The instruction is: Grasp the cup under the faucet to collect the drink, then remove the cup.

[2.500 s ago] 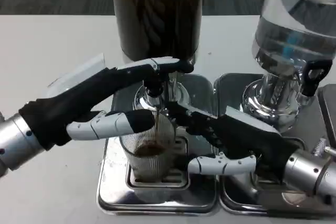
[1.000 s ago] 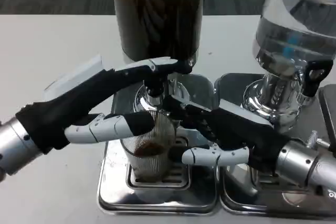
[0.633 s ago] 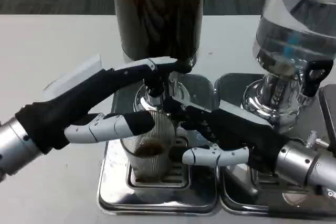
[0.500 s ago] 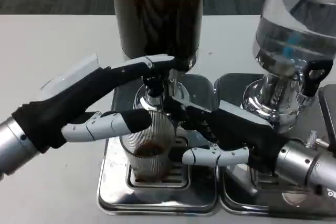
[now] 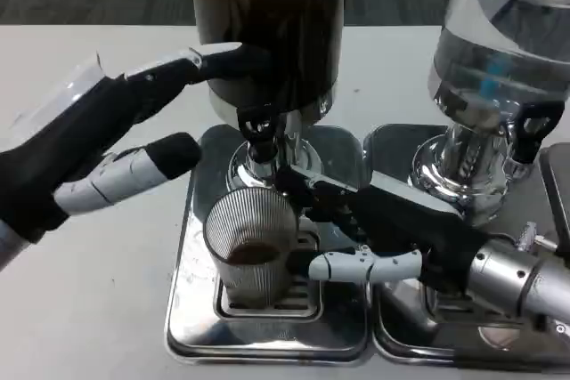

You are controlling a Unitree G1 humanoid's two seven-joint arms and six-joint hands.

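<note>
Two hands at the dispenser: my right hand [image 5: 392,233] is open beside the ribbed cup [image 5: 252,246], its fingers reaching toward the faucet, while my left hand [image 5: 116,144] hangs spread and empty beside the dark tank [image 5: 267,28]. The cup stands on the steel drip tray [image 5: 191,309] under the faucet [image 5: 258,135], a little dark drink inside. Lifting carelessly could clip the faucet and spill onto the bench [image 5: 98,309].

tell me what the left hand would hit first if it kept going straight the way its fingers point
Probably the dark dispenser tank: the left hand points up and right, its upper fingertip already by the tank's side. Depth is unclear, so it might pass just in front.
</note>
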